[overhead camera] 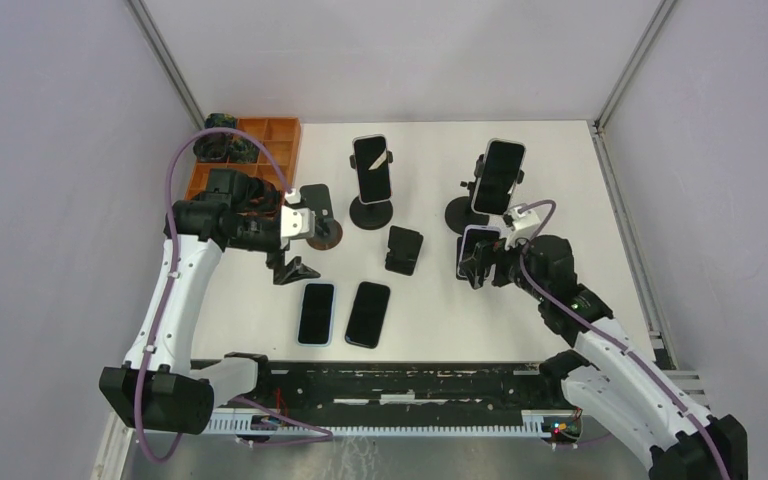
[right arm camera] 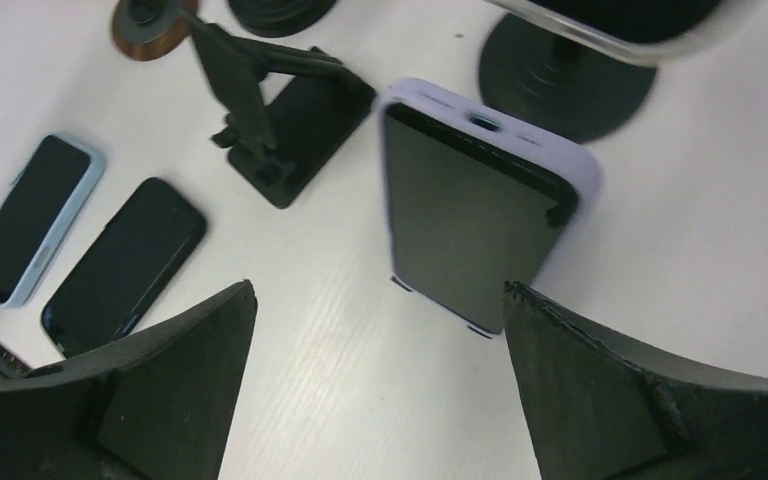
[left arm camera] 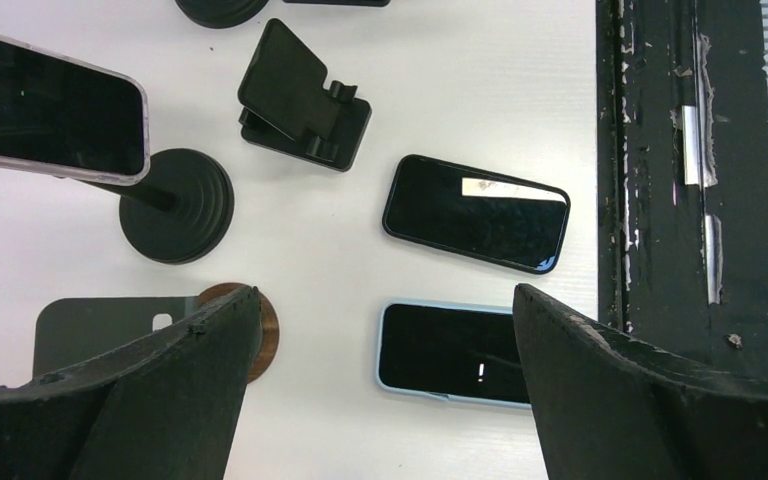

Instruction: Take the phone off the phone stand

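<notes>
A lavender-cased phone (right arm camera: 480, 205) (overhead camera: 478, 248) stands steeply tilted on a small black folding stand on the white table. My right gripper (right arm camera: 377, 288) (overhead camera: 472, 266) is open just in front of it, and its right finger (right arm camera: 600, 380) is close to the phone's lower corner. Behind it, two phones (overhead camera: 371, 166) (overhead camera: 500, 175) sit on round-based phone stands (overhead camera: 371, 213) (overhead camera: 463, 213). My left gripper (left arm camera: 385, 295) (overhead camera: 295, 268) is open and empty above a flat light-blue-cased phone (left arm camera: 455, 352).
A black phone (left arm camera: 475, 212) (overhead camera: 368, 314) lies flat beside the blue-cased one (overhead camera: 317, 312). A folding black stand (overhead camera: 404, 250) (right arm camera: 285, 120) sits mid-table. An empty stand with a brown base (overhead camera: 326, 235) is by the left arm. An orange tray (overhead camera: 265, 150) is at the back left.
</notes>
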Motion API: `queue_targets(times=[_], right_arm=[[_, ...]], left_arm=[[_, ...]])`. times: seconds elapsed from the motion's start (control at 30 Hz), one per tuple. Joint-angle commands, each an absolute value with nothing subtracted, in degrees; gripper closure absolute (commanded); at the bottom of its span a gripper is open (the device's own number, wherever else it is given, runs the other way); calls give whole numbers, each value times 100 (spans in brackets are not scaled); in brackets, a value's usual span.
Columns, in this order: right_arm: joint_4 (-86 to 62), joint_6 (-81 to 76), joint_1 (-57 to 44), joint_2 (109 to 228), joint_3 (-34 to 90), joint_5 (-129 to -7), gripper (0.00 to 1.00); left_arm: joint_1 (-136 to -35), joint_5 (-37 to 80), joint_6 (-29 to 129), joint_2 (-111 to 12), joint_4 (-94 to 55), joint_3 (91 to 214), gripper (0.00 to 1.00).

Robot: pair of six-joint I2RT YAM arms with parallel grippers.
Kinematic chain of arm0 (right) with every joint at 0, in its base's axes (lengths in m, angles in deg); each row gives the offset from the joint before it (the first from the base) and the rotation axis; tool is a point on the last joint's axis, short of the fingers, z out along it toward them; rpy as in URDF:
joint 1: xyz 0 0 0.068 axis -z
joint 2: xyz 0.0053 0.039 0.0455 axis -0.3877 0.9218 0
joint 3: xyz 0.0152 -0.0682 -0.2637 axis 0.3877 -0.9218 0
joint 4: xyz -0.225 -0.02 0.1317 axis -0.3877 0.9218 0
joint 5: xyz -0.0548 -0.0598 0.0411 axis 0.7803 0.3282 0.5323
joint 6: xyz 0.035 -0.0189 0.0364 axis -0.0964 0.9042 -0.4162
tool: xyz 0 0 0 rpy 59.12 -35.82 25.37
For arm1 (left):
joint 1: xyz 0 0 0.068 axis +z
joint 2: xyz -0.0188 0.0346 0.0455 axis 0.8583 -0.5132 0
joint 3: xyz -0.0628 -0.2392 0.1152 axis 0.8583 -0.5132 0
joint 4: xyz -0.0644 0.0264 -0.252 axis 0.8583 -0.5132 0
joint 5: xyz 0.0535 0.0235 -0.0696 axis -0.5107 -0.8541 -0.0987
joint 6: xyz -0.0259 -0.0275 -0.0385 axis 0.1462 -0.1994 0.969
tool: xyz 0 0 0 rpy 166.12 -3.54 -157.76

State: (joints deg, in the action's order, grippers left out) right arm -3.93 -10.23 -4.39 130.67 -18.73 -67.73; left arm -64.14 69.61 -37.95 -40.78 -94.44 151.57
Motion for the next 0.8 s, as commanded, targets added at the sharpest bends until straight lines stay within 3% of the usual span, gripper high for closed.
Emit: queue_targets(times=[0.0,0.23,0.63,0.77], right_arm=[[-487,-1508,181,12939,-2092,-6767,2],[-1373,-1557,901,13661,-2404,-7497,2],[-2973,-1115,1095,15113,-2326,-7689,2],[-3411,-1278,1122,15450,-2363,-7844,6]], left_arm=[[-6440,6923,-3234,-4079,-9299,15409,0],[-6440,7047,-3099,-4083,-9299,15436,0],[-6440,6669,-2268,-4071,-9019,15500,0],[-6442,6652,-2252,-3974,-9007,15472,0]])
